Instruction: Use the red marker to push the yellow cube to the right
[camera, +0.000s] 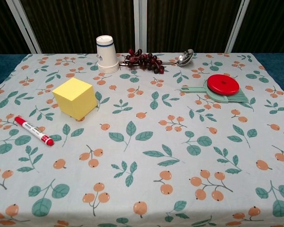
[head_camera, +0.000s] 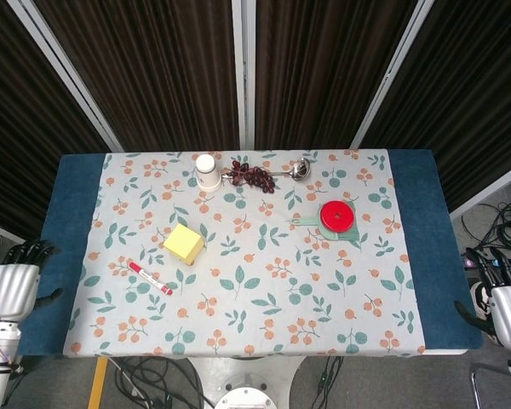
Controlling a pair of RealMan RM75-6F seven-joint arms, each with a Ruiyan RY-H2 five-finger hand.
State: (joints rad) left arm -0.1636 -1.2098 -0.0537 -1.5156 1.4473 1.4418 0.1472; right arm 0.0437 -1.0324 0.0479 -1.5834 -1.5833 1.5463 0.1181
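The red marker (head_camera: 150, 279) (camera: 33, 130) lies flat on the patterned cloth at the left front, its cap end pointing to the back left. Just behind and to the right of it sits the yellow cube (head_camera: 184, 244) (camera: 75, 98), a short gap apart from the marker. My left hand (head_camera: 12, 282) hovers off the table's left edge, fingers apart and empty, well left of the marker. My right hand (head_camera: 502, 294) hangs beyond the right edge, fingers apart, holding nothing. The chest view shows neither hand.
An upturned white paper cup (head_camera: 207, 172) (camera: 106, 54), dark grapes (head_camera: 253, 176) (camera: 145, 60) and a metal spoon (head_camera: 296, 169) (camera: 182, 58) line the far edge. A red disc on a green holder (head_camera: 337, 218) (camera: 222, 87) sits right of centre.
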